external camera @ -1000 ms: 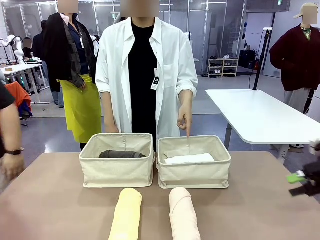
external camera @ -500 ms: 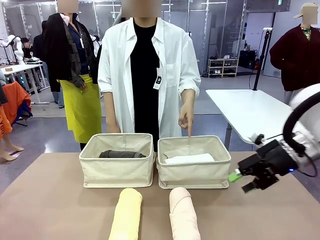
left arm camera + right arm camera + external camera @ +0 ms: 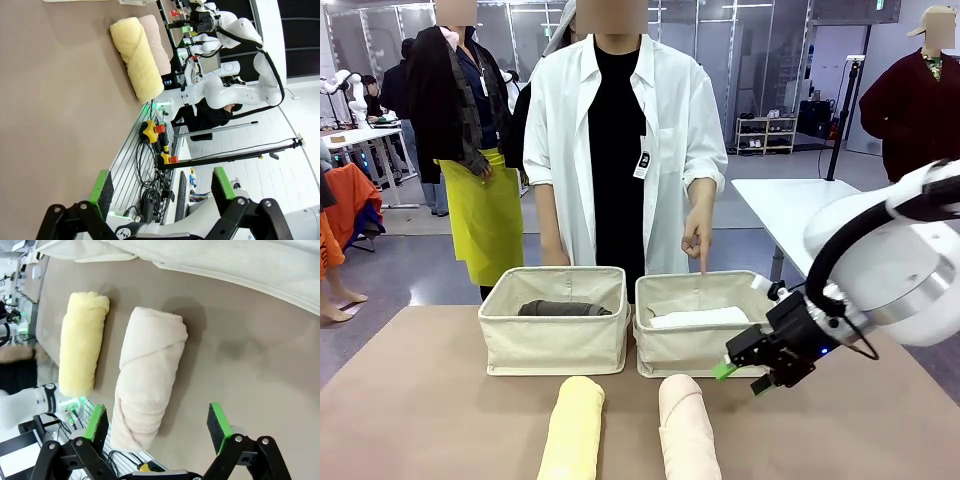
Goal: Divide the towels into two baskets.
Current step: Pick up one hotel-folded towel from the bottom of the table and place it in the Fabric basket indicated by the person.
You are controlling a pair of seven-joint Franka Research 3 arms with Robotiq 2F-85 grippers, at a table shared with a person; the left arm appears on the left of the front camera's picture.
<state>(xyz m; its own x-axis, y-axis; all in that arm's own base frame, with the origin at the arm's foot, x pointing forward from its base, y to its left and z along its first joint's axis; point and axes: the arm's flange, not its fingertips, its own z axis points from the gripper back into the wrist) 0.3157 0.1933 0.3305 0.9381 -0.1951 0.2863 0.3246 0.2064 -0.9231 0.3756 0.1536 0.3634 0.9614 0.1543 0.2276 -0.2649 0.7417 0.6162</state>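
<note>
Two baskets (image 3: 556,345), one unreadable shirt tag (image 3: 642,163)

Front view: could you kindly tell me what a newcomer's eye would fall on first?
The right gripper, open, hovers before the right basket, close to the peach-pink towel on the table. A person's hand points down into that basket, which holds the white towel. The left basket holds the dark grey towel, with the pale yellow towel lying in front.
</note>
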